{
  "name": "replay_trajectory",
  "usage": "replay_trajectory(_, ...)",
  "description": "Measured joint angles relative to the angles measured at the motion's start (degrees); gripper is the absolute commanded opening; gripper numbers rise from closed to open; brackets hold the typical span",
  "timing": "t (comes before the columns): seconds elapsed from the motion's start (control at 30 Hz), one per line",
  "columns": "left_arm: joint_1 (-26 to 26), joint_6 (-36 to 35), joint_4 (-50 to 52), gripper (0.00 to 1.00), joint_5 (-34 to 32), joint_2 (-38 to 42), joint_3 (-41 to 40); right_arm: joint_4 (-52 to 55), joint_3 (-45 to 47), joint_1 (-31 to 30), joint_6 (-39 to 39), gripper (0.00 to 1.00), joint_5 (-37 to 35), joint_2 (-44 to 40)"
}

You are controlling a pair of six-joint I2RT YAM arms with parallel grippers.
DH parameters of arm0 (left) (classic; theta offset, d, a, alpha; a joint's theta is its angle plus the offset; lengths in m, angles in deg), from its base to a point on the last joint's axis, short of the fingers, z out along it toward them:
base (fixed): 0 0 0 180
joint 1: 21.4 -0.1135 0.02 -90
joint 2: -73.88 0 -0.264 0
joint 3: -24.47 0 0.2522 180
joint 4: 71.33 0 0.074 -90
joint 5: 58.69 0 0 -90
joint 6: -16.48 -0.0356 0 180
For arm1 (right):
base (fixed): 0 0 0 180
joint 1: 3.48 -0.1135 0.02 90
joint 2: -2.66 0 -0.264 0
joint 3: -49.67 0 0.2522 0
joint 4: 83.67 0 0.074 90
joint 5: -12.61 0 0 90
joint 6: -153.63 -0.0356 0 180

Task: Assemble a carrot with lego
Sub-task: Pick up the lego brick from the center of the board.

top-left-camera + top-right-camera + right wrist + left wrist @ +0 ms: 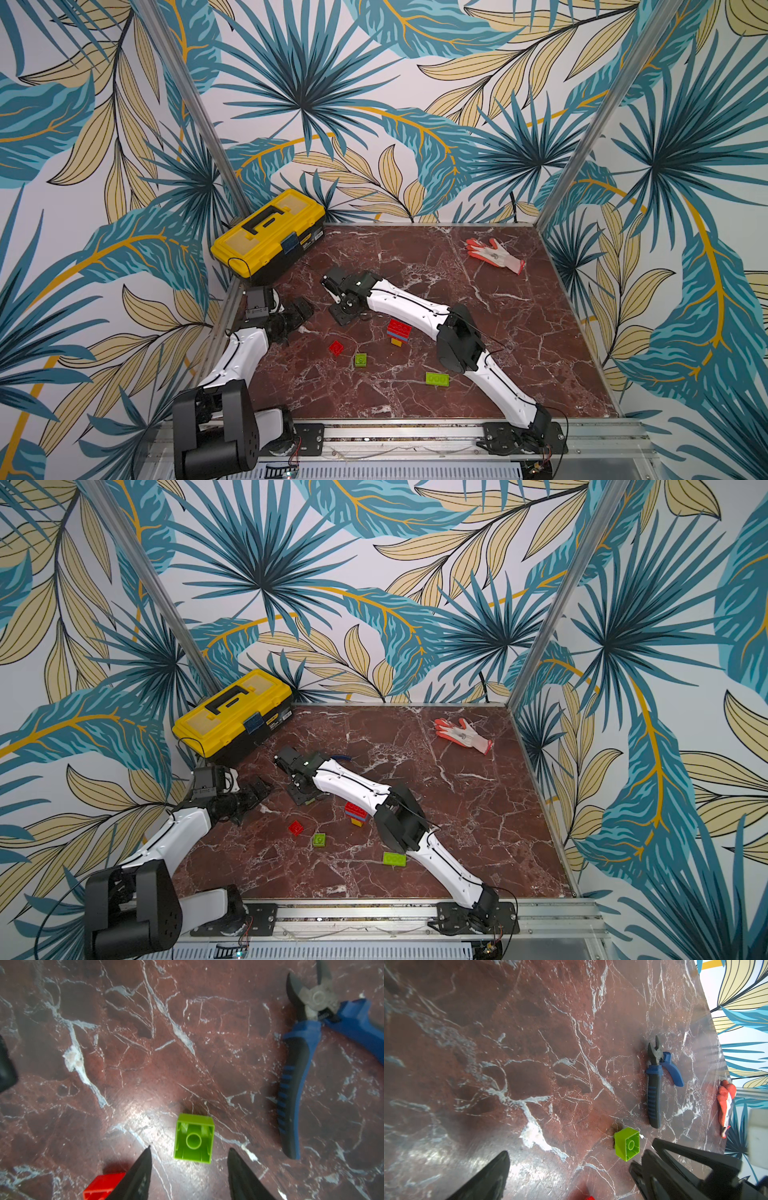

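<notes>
The partly built carrot (pixel 399 332) stands mid-table in both top views: a red brick on a blue band on a small yellow brick. In front of it lie loose lego: a red brick (pixel 336 348), a small lime-green brick (pixel 360 360) and a long lime-green brick (pixel 436 379). My right gripper (pixel 189 1148) is open and points down at the table. In the right wrist view a lime-green square brick (pixel 194 1138) lies hollow side up at its fingertips, with a gap on each side, and a red brick (pixel 101 1186) lies beside one finger. My left gripper (pixel 575 1159) hovers wide open and empty at the left (pixel 301 309).
Blue-handled pliers (pixel 295 1084) lie just beyond the right gripper, mostly hidden by its arm in the top views. A yellow toolbox (pixel 268 232) fills the back left corner. An orange and white glove (pixel 494 255) lies at the back right. Patterned walls close in the marble table (pixel 519 332).
</notes>
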Motion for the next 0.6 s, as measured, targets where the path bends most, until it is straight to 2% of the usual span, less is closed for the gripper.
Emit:
replay_trajectory(0.23,-0.04,0.00,-0.15,0.99,0.50,0.00,0.00,0.04,-0.04,0.00,-0.83,0.52,-0.02,1.86)
replay_trajectory(0.43,-0.28,0.00,-0.74,0.99,0.72,0.00,-0.02,-0.02,-0.04,0.00,-1.44,0.45,-0.26,1.99)
replay_trajectory(0.6,-0.33,0.02,-1.18,0.99,1.09,0.00,-0.52,0.00,-0.33,0.00,-1.46,0.43,-0.44,2.25)
